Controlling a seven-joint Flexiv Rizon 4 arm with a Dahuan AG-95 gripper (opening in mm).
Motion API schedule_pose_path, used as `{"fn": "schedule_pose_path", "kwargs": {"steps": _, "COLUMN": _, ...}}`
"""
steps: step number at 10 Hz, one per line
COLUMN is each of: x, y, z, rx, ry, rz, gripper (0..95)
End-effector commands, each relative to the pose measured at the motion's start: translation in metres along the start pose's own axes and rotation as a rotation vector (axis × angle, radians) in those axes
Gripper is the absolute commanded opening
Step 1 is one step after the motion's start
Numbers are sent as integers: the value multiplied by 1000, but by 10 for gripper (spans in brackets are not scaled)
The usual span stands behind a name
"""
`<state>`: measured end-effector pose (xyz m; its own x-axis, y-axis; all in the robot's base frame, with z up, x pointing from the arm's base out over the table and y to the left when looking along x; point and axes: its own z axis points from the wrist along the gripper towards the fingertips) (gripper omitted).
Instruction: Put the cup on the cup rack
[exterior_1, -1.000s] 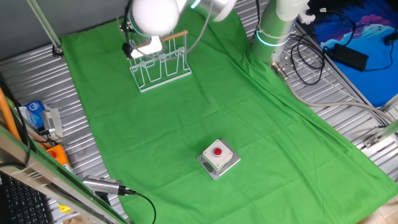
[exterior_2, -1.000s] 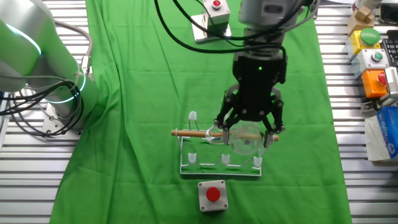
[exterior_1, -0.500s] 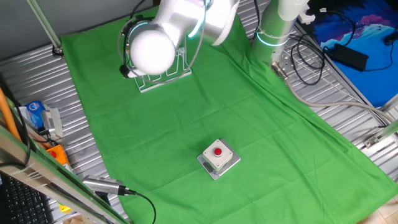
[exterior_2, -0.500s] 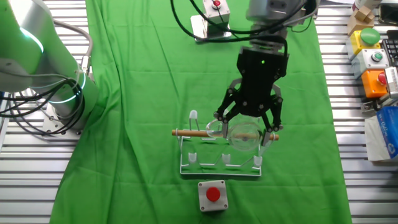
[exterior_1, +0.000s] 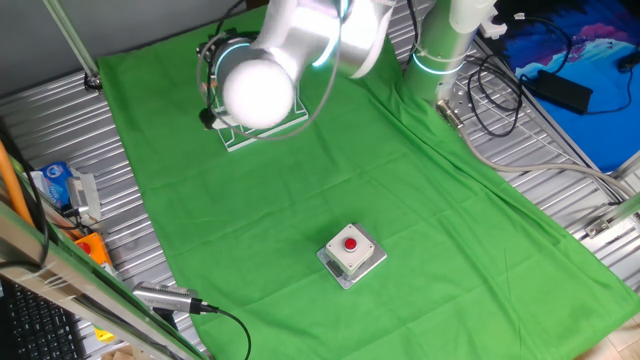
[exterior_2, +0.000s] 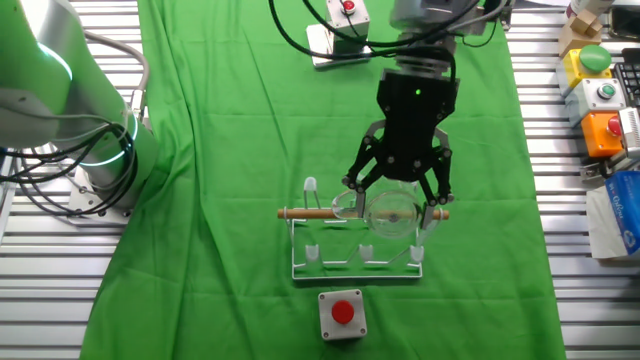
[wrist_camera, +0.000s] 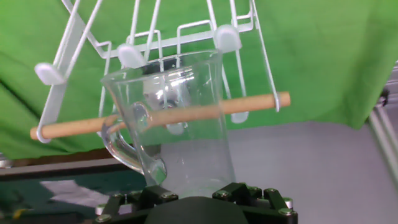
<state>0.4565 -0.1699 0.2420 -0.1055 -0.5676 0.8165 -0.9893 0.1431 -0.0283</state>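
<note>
You'll see the pincer (exterior_2: 397, 205) is clamped on the cup (exterior_2: 391, 212), holding it right over the cup rack (exterior_2: 357, 255) at its right end. In the hand view the cup (wrist_camera: 171, 118) fills the middle, handle to the left, with the wooden rod (wrist_camera: 161, 116) crossing behind the glass, so you can't really tell if cup and rod are touching or just lined up. The fingertips are cut off at the bottom edge there; only the dark base shows. From the one fixed view you won't get much: the arm's white joint (exterior_1: 259, 93) blocks nearly all of the rack (exterior_1: 268, 128) and hides the cup completely. A grey box with a red button (exterior_1: 351, 254) sits well apart on the green cloth (exterior_1: 400, 190) covering the surface, and another one (exterior_2: 342, 314) sits just beside the rack's base.
</note>
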Motion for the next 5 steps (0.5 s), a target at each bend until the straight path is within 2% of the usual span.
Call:
{"fn": "schedule_pose_path", "kwargs": {"steps": 1, "x": 5, "y": 3, "z": 12, "rx": 53, "ry": -22, "rz": -59, "gripper": 0}}
{"fn": "schedule_pose_path", "kwargs": {"steps": 2, "x": 8, "y": 4, "z": 13, "rx": 69, "ry": -25, "rz": -77, "gripper": 0}}
{"fn": "schedule_pose_path", "kwargs": {"steps": 5, "x": 15, "y": 8, "z": 18, "rx": 79, "ry": -12, "rz": -89, "gripper": 0}}
